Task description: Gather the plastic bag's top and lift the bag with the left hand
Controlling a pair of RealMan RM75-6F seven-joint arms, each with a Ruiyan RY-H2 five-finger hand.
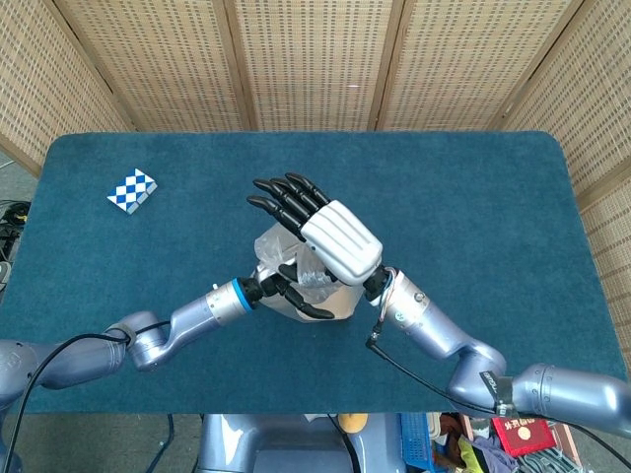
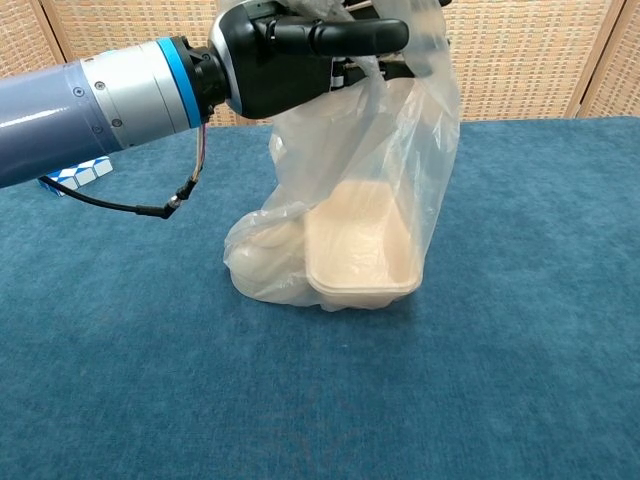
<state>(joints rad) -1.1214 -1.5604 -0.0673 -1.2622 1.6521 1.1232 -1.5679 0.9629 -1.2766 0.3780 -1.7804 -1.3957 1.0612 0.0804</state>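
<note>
Left hand at the bag's top, right hand spread above it.

No writing or label can be read anywhere. A blue-and-white checkered block (image 1: 132, 189) lies far left on the blue table (image 1: 473, 197). The left hand (image 2: 290, 55) grips the gathered top of the plastic bag (image 2: 400, 170), which stands mid-table, long axis upright, base on the cloth, a cream tray (image 2: 360, 250) tilted inside. The right hand (image 1: 330, 227) hovers above with fingers extended, holding nothing.
</note>
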